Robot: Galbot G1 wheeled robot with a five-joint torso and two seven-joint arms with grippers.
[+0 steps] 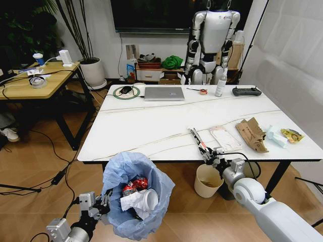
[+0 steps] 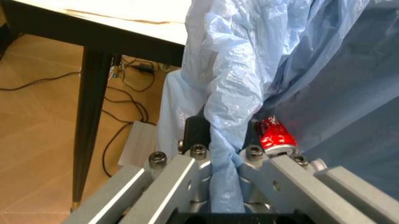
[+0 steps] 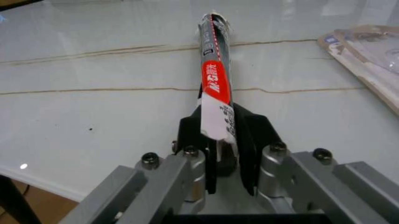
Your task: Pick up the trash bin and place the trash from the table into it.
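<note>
The trash bin point(image 1: 132, 201), lined with a crinkled light-blue bag, hangs below the table's front edge. My left gripper point(image 1: 104, 202) is shut on its bag-covered rim point(image 2: 225, 116). A crushed red can point(image 2: 274, 135) and white crumpled wrappers point(image 1: 140, 200) lie inside. My right gripper point(image 1: 208, 153) sits low over the white marble table point(image 1: 151, 126), shut on the near end of a long thin red-and-black wrapper point(image 3: 214, 70). More trash lies to the right: clear packaging point(image 1: 225, 137), torn brown cardboard point(image 1: 251, 134), a pale wrapper point(image 1: 275, 136) and a yellow wrapper point(image 1: 291, 134).
A silver laptop point(image 1: 164, 93), a bottle point(image 1: 220, 83), a tape roll point(image 1: 203, 91) and a black controller point(image 1: 246, 91) line the table's far edge. A cream bin point(image 1: 207, 180) stands under the table. A black table leg point(image 2: 90, 116) is near the bin. A humanoid robot point(image 1: 212, 40) stands behind.
</note>
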